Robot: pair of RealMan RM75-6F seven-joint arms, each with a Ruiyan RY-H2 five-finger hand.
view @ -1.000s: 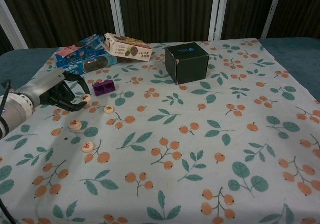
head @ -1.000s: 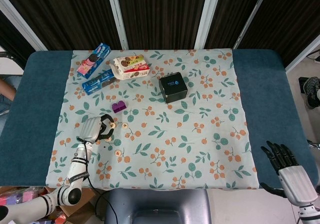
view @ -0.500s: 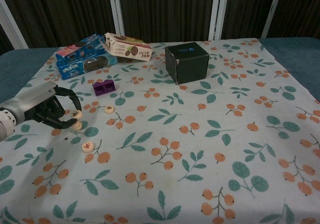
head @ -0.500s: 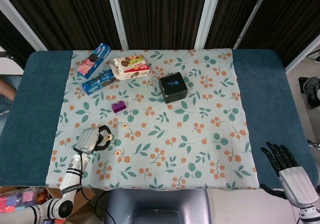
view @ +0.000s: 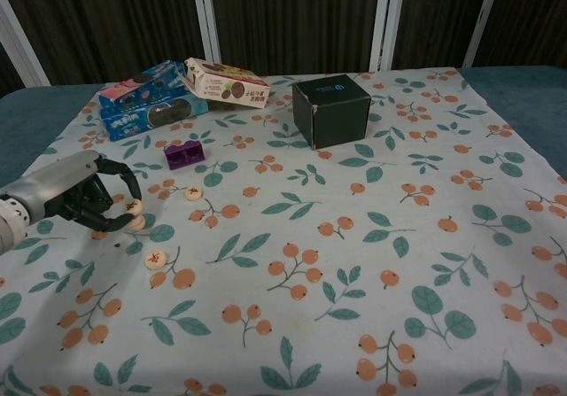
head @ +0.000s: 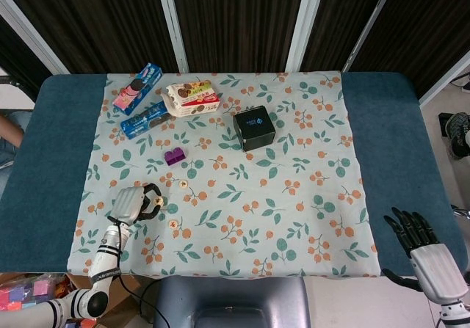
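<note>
Dark slatted panels with pale uprights fill the top of both views, and below them a blue padded surface (head: 62, 159) spans the frame. A pale cloth (head: 294, 218) printed with green leaves and orange berries covers its middle.

At upper centre of the cloth sits a black box (head: 254, 128), upright and well apart from the rest. To its left, near the upper left of the cloth, a white biscuit box (head: 193, 97) lies just beside a blue biscuit pack (head: 145, 119), with a pink-and-blue biscuit pack (head: 137, 87) further up and left. A small purple block (head: 174, 156) lies below these, apart from them.

At the lower right corner of the head view the right robot hand (head: 426, 251) hangs off the edge of the surface, dark fingers spread and holding nothing.

At the lower left of the cloth the left robot hand (head: 132, 205) lies low over the print, its fingers curled in around a round pale game piece (view: 133, 206); in the chest view the disc sits between the dark fingertips, though whether it is lifted or touching the cloth is hard to tell. A second game piece (view: 193, 193) lies just to the right, and a third game piece (view: 154, 259) lies nearer the bottom edge, apart from the hand.
</note>
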